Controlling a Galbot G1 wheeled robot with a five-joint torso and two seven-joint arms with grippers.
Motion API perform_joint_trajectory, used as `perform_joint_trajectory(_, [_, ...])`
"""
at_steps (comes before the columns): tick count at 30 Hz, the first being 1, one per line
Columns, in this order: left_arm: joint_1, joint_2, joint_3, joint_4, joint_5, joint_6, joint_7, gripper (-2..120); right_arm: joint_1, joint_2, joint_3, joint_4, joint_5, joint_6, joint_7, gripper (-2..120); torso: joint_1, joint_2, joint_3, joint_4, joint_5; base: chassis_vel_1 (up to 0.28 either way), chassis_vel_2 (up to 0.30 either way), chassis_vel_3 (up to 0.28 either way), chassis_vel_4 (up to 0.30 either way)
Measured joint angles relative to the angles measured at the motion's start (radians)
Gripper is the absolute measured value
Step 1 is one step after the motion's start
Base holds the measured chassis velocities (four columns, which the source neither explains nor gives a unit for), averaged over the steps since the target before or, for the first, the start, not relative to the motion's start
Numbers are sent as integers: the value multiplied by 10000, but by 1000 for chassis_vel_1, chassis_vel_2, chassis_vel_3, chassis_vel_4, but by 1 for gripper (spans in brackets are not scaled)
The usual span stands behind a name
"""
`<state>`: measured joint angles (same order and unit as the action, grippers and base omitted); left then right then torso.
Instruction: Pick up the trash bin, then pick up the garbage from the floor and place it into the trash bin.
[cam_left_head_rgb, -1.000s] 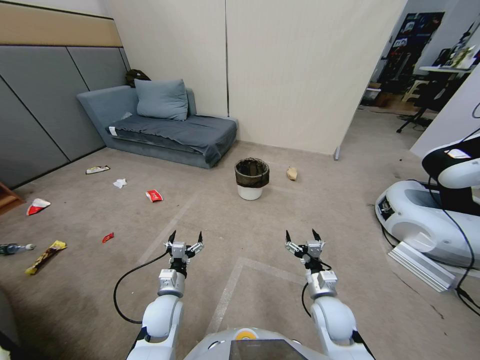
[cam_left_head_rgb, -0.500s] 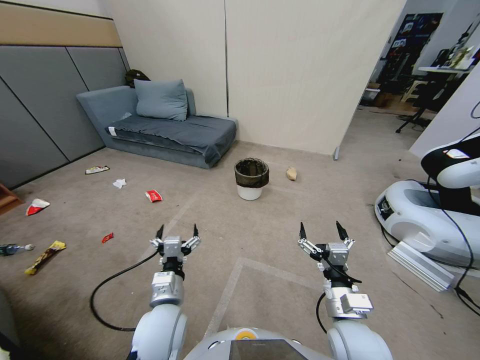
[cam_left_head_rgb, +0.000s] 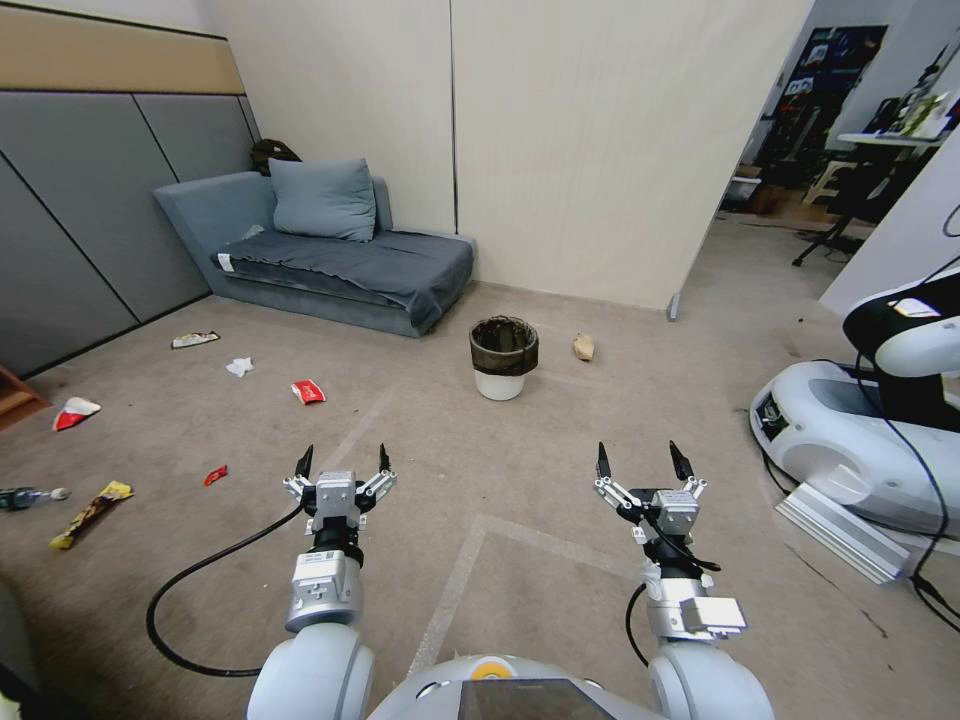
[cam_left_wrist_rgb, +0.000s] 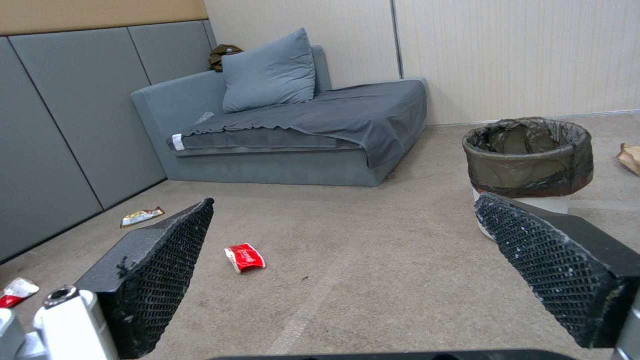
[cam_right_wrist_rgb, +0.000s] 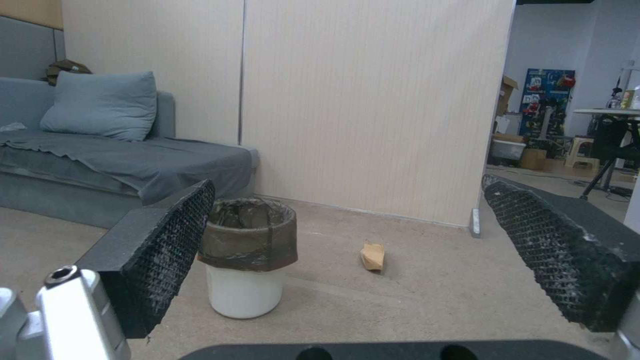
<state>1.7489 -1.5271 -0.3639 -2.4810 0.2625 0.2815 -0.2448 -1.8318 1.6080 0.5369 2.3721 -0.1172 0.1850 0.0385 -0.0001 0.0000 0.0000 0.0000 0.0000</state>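
Floor (cam_left_head_rgb: 560, 450): tan carpet. Walls: grey panels (cam_left_head_rgb: 90, 200) and pale beige panelling (cam_left_head_rgb: 600, 130). Furniture: grey-blue sofa (cam_left_head_rgb: 330, 265) with cushion (cam_left_head_rgb: 322, 198), in the corner. Doorway (cam_left_head_rgb: 790, 150) opening onto a cluttered room.

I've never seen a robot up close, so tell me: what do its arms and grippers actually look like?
Both arms are glossy white rounded shells ending in silver metal wrist blocks. The left gripper and right gripper each have two black pointed fingers whose inner faces carry a diamond-mesh texture. A black cable loops from the left wrist; a shorter one curls by the right.
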Motion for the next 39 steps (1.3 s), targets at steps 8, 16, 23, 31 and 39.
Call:
perform_joint_trajectory(8, [-1, 2, -4, 13, 27, -32, 55, 100, 5, 0, -6, -52, 12, 29, -20, 100, -1, 0, -1, 0, 0, -23, 20, 13, -15])
perform_joint_trajectory(16, [52, -5, 16, 1, 76, -77, 104, 100, 9, 0, 6, -18, 23, 59, 13, 100, 2, 0, 1, 0, 1, -151, 152, 143, -141])
perform_joint_trajectory(23, [75, -15, 62, -27, 163, -90, 174, 100, 12, 19, -1, -35, 11, 109, 14, 100, 1, 0, 1, 1, 2, -147, 155, 155, -134])
perform_joint_trajectory(31, [84, -17, 105, -13, 186, -96, 181, 100, 20, 13, -4, -64, 5, 120, 14, 100, 1, 0, 1, 1, 0, -121, 129, 131, -131])
perform_joint_trajectory(39, [106, -26, 113, 22, 212, -107, 184, 100, 30, 11, 12, -109, -70, 142, 13, 100, 1, 0, 0, 0, 0, -147, 142, 138, -143])
